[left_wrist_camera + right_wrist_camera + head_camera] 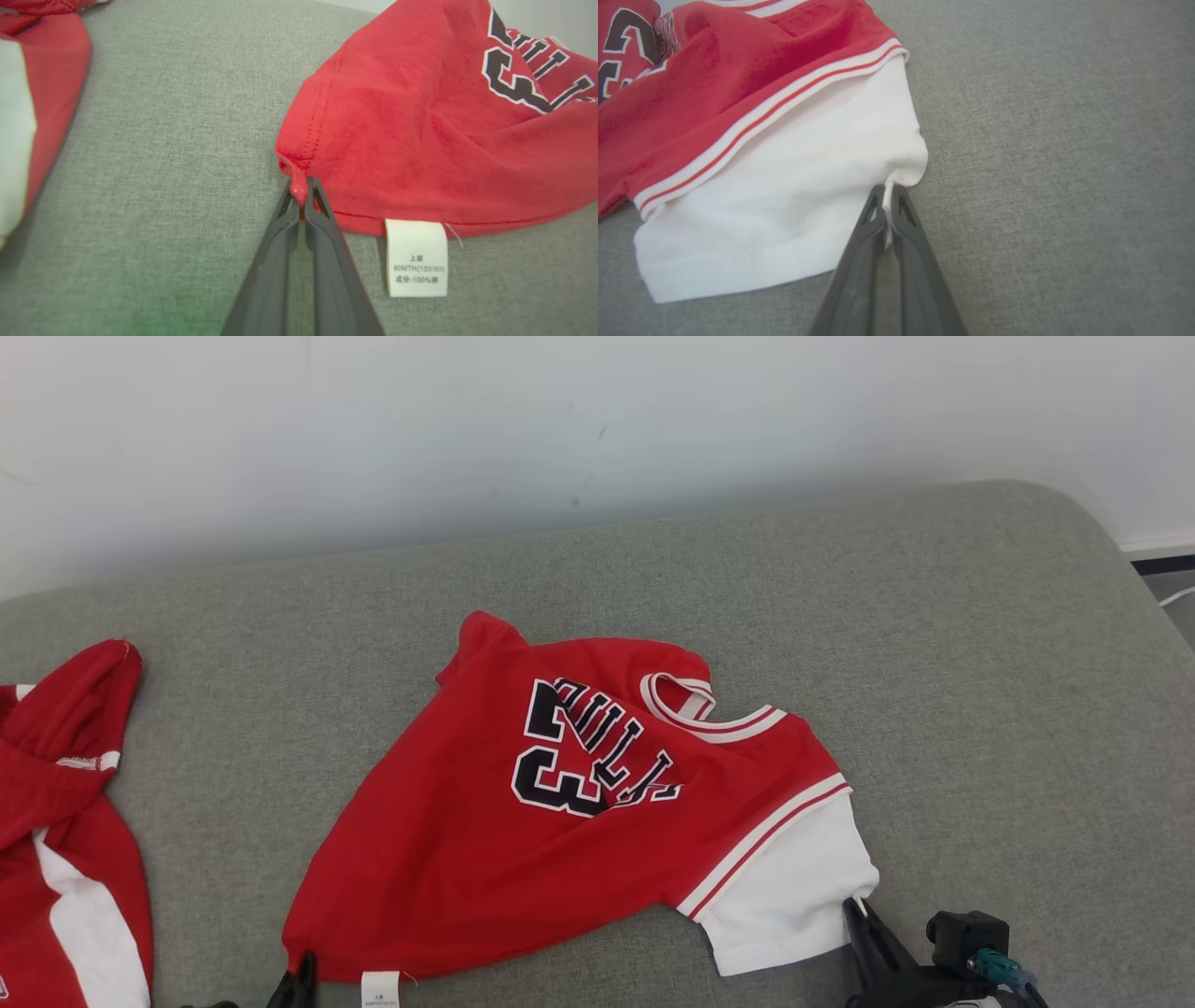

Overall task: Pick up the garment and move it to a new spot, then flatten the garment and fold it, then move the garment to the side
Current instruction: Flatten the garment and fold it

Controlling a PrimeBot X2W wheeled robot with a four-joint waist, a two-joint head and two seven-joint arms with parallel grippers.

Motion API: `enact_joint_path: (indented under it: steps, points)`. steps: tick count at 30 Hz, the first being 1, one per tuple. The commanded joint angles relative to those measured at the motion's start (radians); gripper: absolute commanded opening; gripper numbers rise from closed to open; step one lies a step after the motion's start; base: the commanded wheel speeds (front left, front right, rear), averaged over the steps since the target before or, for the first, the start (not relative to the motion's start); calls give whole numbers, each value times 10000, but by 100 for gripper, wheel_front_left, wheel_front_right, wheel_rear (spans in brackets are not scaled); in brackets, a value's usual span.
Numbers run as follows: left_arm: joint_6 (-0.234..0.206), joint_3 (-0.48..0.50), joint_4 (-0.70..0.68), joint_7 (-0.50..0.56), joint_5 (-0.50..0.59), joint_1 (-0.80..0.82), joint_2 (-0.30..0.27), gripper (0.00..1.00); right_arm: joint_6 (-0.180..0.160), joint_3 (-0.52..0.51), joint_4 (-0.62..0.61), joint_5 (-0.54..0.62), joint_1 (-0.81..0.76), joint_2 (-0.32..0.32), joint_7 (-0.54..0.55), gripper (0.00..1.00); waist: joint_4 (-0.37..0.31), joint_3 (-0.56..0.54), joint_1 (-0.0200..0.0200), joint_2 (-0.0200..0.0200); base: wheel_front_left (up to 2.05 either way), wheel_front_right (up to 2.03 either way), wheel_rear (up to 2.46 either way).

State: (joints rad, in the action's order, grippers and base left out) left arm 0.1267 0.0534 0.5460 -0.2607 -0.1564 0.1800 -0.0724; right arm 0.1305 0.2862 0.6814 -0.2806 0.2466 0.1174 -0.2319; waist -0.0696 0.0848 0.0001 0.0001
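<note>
The left gripper (299, 190), two long dark matte fingers, is pinched tight on a puckered nub of hem at the corner of the red soft-knit jersey with black-and-white lettering (420, 140). At 4 o'clock from that pinch, a white rectangular care label (416, 259) lies flat on the grey coarse-woven cushion (163, 163). Its print is legible in the left wrist view; in the head view the label (380, 989) is a small blank-looking tab.

The right gripper (888, 192) is clamped on a thin fold at the edge of the jersey's smooth white sleeve (784, 196). A ribbed white band with a red stripe (775, 105) joins the sleeve to the red body.

In the head view the jersey (560, 821) lies rumpled mid-cushion. The left gripper (301, 975) is at the jersey's 7 o'clock corner and the right gripper (857, 907) at its 4 o'clock. A crumpled red-and-white garment (56, 821) lies well apart at 9 o'clock, and a pale smooth wall (560, 420) stands at 12 o'clock.
</note>
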Motion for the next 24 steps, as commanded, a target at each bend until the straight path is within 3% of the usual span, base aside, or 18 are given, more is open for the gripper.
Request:
enact_joint_path:
  steps: [1,16,24]
  points:
    - [-4,58,-155,-26,-7,-172,-25,0,5,87,-31,-87,35,28,-70,0,17,-79,-1,-1,0,0,0]
    - [17,-55,-2223,-28,494,-325,-133,0,5,844,-2139,-1276,9,449,323,0,2,-560,-1,-1,0,0,0]
    - [25,-770,-2490,117,515,1044,-1011,0,5,1494,-3170,-1894,1254,953,948,0,-244,-368,-1,-1,0,0,0]
